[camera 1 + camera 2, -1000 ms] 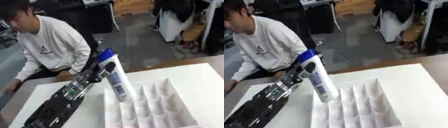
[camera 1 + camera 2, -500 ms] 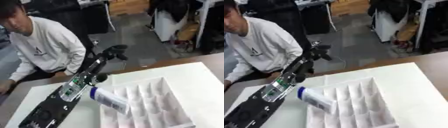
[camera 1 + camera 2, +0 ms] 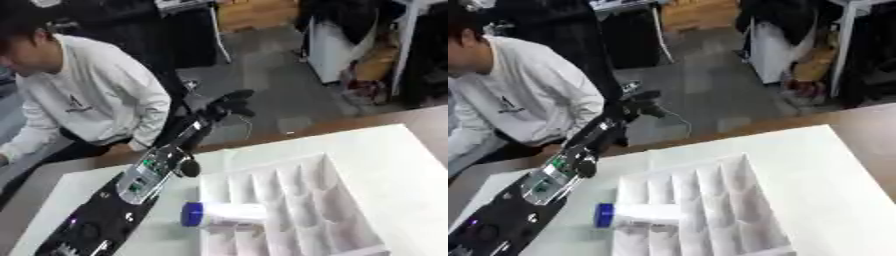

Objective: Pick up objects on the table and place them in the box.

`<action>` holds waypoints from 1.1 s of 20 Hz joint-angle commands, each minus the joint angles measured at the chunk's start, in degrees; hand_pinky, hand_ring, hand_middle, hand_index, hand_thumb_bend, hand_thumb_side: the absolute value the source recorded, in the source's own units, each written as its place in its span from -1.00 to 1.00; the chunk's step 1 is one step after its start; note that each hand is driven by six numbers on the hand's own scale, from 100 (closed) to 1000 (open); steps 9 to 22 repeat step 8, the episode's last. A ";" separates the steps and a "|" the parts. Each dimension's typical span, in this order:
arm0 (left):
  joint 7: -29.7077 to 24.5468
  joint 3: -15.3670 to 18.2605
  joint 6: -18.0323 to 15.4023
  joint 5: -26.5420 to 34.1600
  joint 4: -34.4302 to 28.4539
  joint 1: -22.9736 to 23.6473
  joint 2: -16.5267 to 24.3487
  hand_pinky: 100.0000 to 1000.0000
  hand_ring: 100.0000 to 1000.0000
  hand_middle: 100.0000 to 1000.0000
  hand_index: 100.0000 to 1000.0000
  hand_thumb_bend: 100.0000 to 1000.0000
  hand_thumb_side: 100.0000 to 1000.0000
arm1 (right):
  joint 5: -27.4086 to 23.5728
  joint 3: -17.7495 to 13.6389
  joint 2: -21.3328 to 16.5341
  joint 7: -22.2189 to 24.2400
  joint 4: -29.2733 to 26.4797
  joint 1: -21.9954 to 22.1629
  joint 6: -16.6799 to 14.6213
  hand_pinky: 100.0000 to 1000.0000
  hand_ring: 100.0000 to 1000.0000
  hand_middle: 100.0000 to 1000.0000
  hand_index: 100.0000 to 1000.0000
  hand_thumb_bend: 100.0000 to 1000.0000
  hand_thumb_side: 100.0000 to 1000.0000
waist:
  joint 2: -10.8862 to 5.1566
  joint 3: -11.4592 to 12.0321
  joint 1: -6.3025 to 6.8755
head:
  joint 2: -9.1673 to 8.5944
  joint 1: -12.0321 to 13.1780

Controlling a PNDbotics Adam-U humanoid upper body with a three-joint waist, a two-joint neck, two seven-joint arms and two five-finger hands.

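One white, blue-capped bottle [image 3: 225,214] on its side across the box [image 3: 350,235] rim.

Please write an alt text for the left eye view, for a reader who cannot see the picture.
A white bottle with a blue cap lies on its side across the near left edge of a white divided box on a white table. The robot's left hand is raised beyond the table's far edge, fingers open, holding nothing.

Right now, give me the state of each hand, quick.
Left hand: raised beyond the table's far edge, holding nothing; its fingers are open.
Right hand: not in view.
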 commanded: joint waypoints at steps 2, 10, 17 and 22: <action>-0.14 1.25 -1.23 1.65 -2.06 0.68 3.26 0.77 0.46 0.95 0.88 0.84 0.82 | -0.08 -0.34 -1.01 -0.11 -0.88 -0.15 0.18 -0.18 0.00 -0.15 0.06 0.07 0.70 | -1.36 0.79 -0.76 | -1.14 -0.81; 3.80 2.07 0.41 8.35 -11.63 7.15 7.84 0.62 0.33 0.90 0.83 0.64 0.75 | 0.39 -0.88 -2.10 -1.18 -0.88 1.73 0.18 -0.18 -0.01 -0.16 0.04 0.08 0.68 | -1.50 2.90 -1.61 | -2.35 -1.60; 3.80 2.07 0.41 8.35 -11.63 7.15 7.84 0.62 0.33 0.90 0.83 0.64 0.75 | 0.39 -0.88 -2.10 -1.18 -0.88 1.73 0.18 -0.18 -0.01 -0.16 0.04 0.08 0.68 | -1.50 2.90 -1.61 | -2.35 -1.60; 3.80 2.07 0.41 8.35 -11.63 7.15 7.84 0.62 0.33 0.90 0.83 0.64 0.75 | 0.39 -0.88 -2.10 -1.18 -0.88 1.73 0.18 -0.18 -0.01 -0.16 0.04 0.08 0.68 | -1.50 2.90 -1.61 | -2.35 -1.60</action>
